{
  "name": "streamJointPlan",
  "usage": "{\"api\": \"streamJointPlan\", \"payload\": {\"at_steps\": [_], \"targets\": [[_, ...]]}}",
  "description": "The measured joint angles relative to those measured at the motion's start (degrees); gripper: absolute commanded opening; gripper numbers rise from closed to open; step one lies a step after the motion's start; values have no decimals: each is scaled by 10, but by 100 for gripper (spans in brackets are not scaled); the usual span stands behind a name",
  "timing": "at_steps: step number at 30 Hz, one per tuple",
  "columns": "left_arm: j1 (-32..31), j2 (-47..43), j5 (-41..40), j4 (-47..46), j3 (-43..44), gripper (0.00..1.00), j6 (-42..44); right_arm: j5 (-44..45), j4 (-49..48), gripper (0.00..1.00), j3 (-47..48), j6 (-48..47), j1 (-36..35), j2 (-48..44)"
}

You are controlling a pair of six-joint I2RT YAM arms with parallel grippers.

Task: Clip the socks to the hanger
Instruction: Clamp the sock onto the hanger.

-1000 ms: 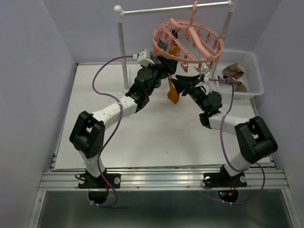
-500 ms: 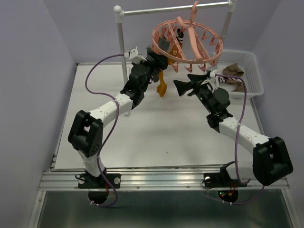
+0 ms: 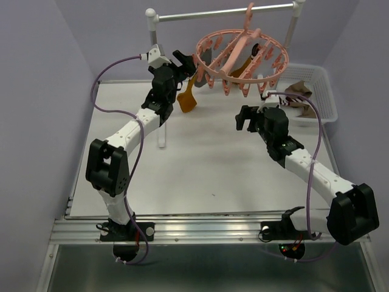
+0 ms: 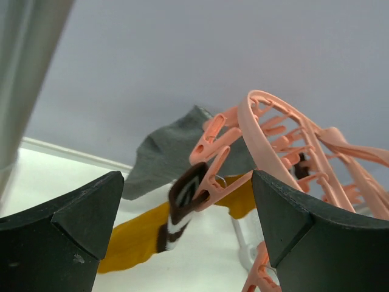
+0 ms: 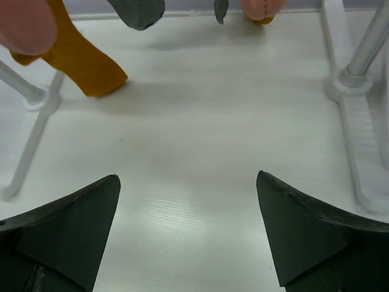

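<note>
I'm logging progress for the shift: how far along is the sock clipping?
Done: a mustard sock and a grey sock hang clipped on the hanger; a second mustard sock hangs farther back. In hand: nothing, as the left gripper and right gripper are both open and empty. Left: brown socks lie in the basket, not yet clipped.

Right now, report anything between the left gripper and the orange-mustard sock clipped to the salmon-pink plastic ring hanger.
Nothing visible: the open left gripper faces the orange-mustard sock on the salmon-pink plastic ring hanger across open air.
</note>
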State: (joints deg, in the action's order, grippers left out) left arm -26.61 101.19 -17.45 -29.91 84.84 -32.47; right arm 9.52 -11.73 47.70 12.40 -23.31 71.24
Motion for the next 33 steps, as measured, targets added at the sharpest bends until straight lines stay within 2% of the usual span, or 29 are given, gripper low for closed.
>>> {"api": "streamJointPlan", "payload": {"at_steps": [8, 16, 21, 27, 33], "targets": [[4, -5, -22, 16, -2, 99, 42, 42, 139, 100, 81, -62, 0, -11], [5, -49, -13, 22, -45, 99, 56, 68, 178, 100, 127, -77, 0, -26], [6, -96, 2, 18, -102, 99, 70, 69, 188, 100, 147, -77, 0, -17], [9, -151, 99, -27, -184, 99, 106, 82, 192, 100, 170, -77, 0, 6], [2, -166, 223, -85, -217, 99, 148, 109, 195, 100, 199, -77, 0, 34]]}}
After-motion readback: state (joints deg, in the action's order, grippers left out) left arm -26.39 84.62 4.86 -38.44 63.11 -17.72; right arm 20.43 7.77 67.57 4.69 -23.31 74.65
